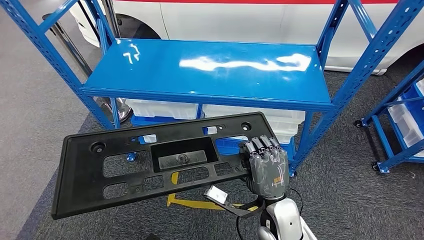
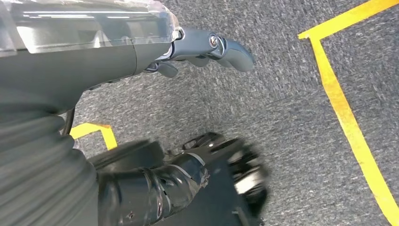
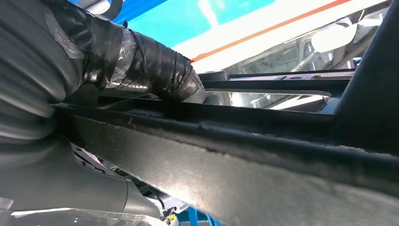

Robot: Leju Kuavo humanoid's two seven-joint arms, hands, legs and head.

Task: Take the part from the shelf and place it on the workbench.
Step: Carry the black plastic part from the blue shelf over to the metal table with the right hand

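A long black plastic part [image 1: 150, 162] with several cut-outs hangs level in the air in front of the blue shelf [image 1: 215, 70]. My right hand [image 1: 268, 167] grips its right end, fingers curled over the side edge. In the right wrist view the taped thumb [image 3: 141, 61] presses on the part's black rail [image 3: 244, 155]. My left hand [image 2: 207, 49] hangs at my side over the grey carpet, its fingers loosely apart and holding nothing.
The shelf's top board is bare and glossy, with white bins [image 1: 165, 109] on the level below. A second blue rack [image 1: 400, 120] stands at the right. A white car [image 1: 250, 20] is behind the shelf. Yellow floor tape [image 2: 339, 99] marks the grey carpet.
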